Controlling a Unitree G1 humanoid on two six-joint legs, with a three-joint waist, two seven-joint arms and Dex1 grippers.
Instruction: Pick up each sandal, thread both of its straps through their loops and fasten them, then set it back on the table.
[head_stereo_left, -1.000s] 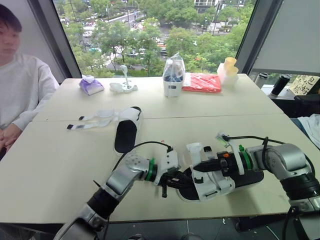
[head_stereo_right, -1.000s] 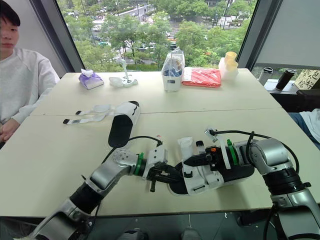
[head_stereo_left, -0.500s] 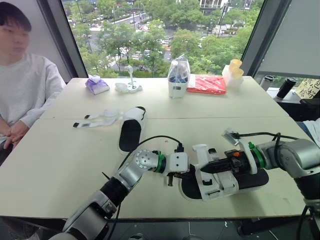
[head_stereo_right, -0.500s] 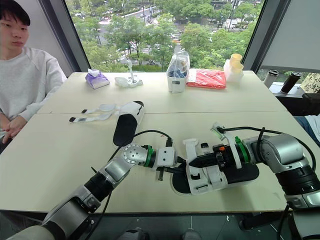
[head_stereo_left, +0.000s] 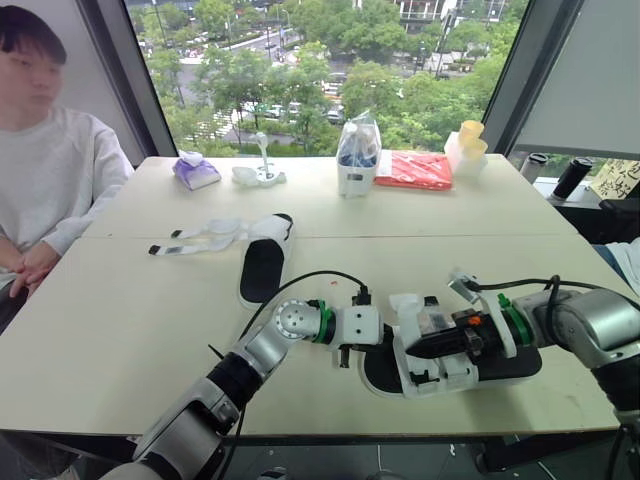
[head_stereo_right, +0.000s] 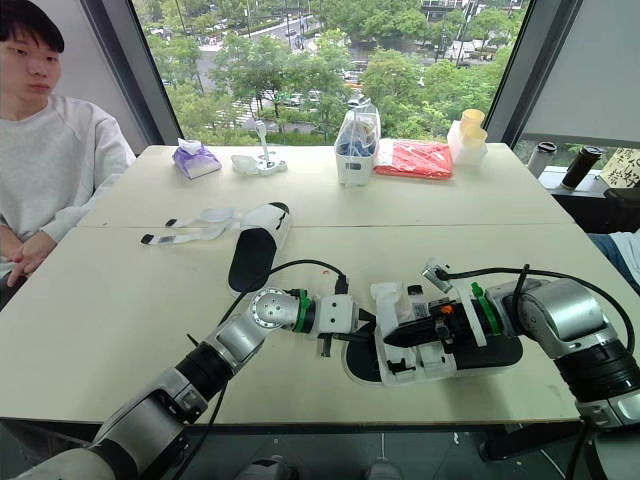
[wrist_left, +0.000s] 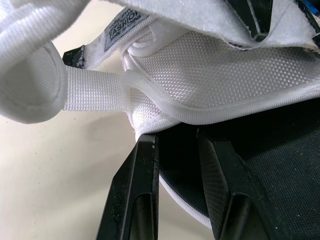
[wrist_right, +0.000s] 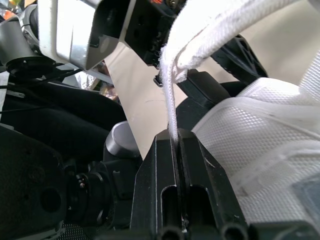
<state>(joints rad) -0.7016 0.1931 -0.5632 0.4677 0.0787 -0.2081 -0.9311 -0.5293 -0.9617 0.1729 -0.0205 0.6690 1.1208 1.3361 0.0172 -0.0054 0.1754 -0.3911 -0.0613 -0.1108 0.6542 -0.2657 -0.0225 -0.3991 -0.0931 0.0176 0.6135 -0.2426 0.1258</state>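
A sandal (head_stereo_left: 500, 362) with a black sole and white mesh upper (head_stereo_left: 432, 352) lies near the table's front right. My left gripper (head_stereo_left: 370, 346) is at its left end, fingers (wrist_left: 142, 190) closed over the sole's white rim. My right gripper (head_stereo_left: 418, 346) reaches in from the right, over the sole, shut on a white strap (wrist_right: 172, 112) that rises from the upper. The second sandal (head_stereo_left: 262, 262) lies flat at mid-left, its straps (head_stereo_left: 195, 240) spread loose to the left.
A person (head_stereo_left: 45, 170) sits at the table's left side. Along the far edge stand a purple tissue pack (head_stereo_left: 190, 170), a small white holder (head_stereo_left: 258, 172), a bagged container (head_stereo_left: 357, 160), a red packet (head_stereo_left: 413, 170) and yellow cups (head_stereo_left: 466, 145).
The head view has shifted. My left arm has stretched further out, keeping its gripper at the sandal's left end. The right gripper with the strap has edged slightly right.
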